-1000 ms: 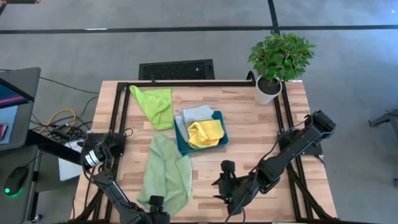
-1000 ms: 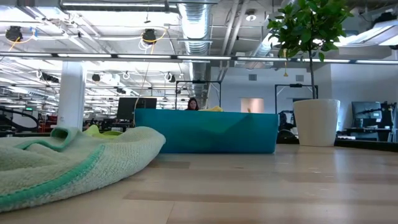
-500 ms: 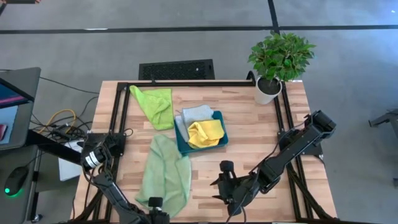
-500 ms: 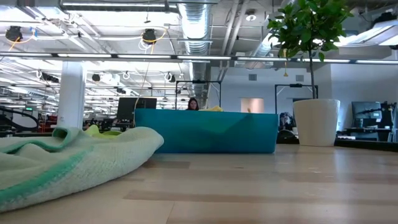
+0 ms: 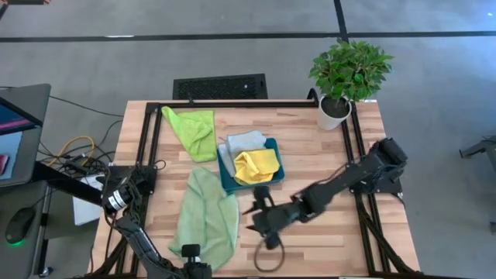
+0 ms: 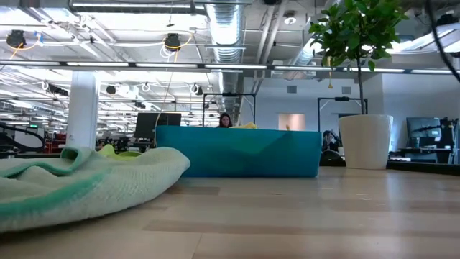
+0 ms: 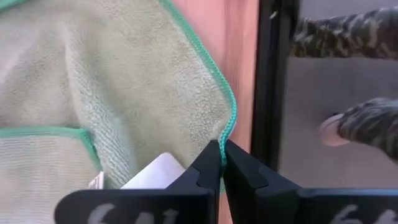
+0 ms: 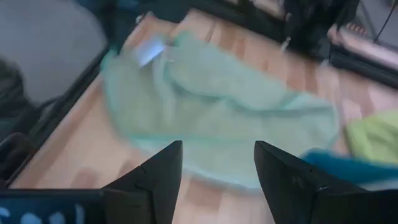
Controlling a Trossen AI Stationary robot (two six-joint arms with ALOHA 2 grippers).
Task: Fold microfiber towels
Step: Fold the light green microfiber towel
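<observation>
The left gripper (image 5: 191,253) is half cut off at the table's near edge; its fingers (image 7: 208,165) pinch the sage towel's (image 5: 205,218) corner. The right gripper (image 5: 257,211) reaches, jaws apart, beside that towel, near the tray (image 5: 273,172) with the grey towel (image 5: 244,142) and yellow towel (image 5: 256,165).

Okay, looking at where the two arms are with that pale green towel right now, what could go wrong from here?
The left gripper is shut on only the very corner of the pale sage towel, at its green hem, so the corner may slip out when lifted. The towel lies rumpled with an edge folded under, so a fold could come out crooked. The right gripper, open, hangs close to the teal tray and might nudge it while reaching for the towel.
</observation>
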